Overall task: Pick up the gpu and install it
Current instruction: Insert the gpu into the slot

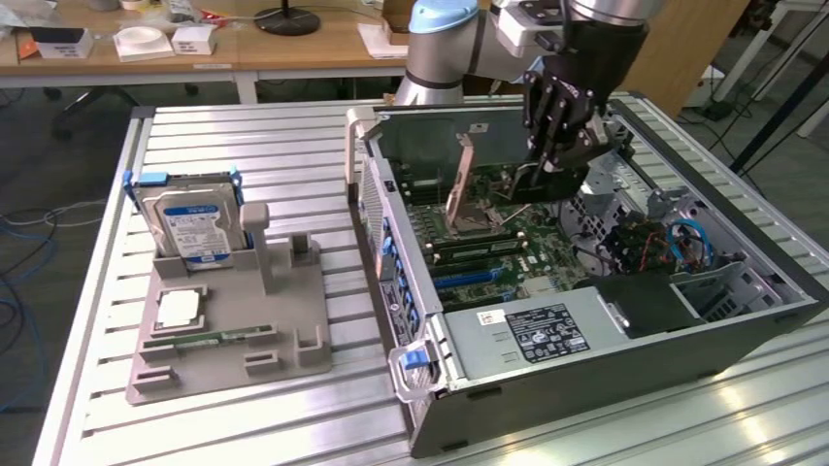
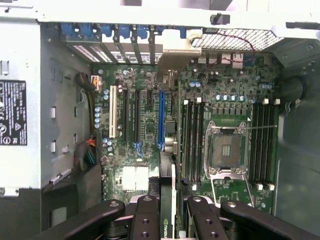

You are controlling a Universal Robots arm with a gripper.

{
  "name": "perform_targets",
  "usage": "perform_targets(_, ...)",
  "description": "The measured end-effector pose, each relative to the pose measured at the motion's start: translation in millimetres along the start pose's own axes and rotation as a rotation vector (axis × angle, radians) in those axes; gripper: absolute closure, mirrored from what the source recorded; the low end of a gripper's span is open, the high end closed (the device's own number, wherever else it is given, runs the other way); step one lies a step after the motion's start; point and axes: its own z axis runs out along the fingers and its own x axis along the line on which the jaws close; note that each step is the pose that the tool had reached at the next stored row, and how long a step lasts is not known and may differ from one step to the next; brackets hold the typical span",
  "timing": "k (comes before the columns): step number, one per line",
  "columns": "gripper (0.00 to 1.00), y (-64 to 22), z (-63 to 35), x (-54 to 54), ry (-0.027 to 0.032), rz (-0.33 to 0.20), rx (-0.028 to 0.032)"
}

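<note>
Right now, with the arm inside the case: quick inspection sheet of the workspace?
Surface: slatted metal table carrying an open PC case and a grey fixture tray.
Job's things: gpu held edge-on over the motherboard; looks not yet seated.
Clutter: hard drive, processor chip and memory strip on the tray.
Grippers: gripper inside the case, shut on the gpu.
Cables: blue cables inside the case; loose cables on the floor, exterior view's left.
Surroundings: wooden desks behind.

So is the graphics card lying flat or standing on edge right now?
On edge: the fingers grip the graphics card with its thin edge showing, over the motherboard.
</note>
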Motion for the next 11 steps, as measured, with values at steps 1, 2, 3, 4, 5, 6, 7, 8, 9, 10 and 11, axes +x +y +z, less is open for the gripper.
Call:
perform_targets(1,0.74,1.0,0.6,0.0,0.0001,0.003,0.0000)
perform_targets(2,0.74,1.5,1.3,0.0,0.0000,0.004,0.0000)
perform_targets(3,0.74,1.8,2.1,0.0,0.0000,0.004,0.0001)
perform_targets(4,0.74,1.9,3.0,0.1,0.0000,0.004,0.0000)
perform_targets(5,0.74,2.0,4.1,0.2,0.0000,0.003,0.0001)
perform_targets(6,0.74,2.4,5.3,0.2,-0.0001,0.004,0.0001)
perform_targets(7,0.74,2.9,6.8,0.2,0.0000,0.004,0.0001)
perform_targets(8,0.74,3.4,8.2,0.3,0.0000,0.004,0.0001)
perform_targets(9,0.74,4.1,9.8,0.4,0.0000,0.004,0.0001)
perform_targets(10,0.74,5.0,11.5,0.5,0.0000,0.004,0.0001)
perform_targets(11,0.74,5.8,13.3,0.5,-0.0001,0.004,0.0002)
